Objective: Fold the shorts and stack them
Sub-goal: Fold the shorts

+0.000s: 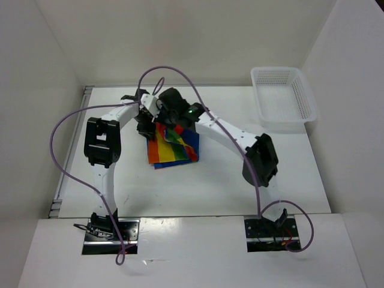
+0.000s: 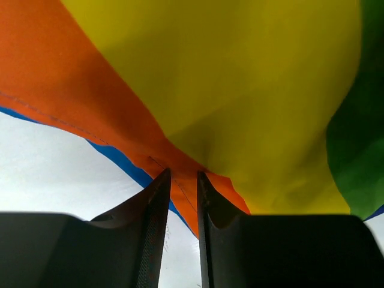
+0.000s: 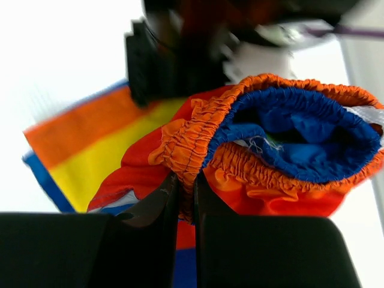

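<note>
At the centre of the table (image 1: 228,186), we find the shorts (image 1: 174,150) lying partly flat, stripes up, with both grippers meeting at their 12 o'clock edge. The right gripper (image 3: 186,177) pinches the gathered orange waistband (image 3: 180,144) between its jaws, above the flat part (the blue lining shows inside the opening). The left gripper (image 2: 183,174) has its jaws a narrow slit apart, tips at the orange cloth. We cannot tell whether they clamp it. The white basket (image 1: 282,99) sits at 2 o'clock from the shorts, well apart.
</note>
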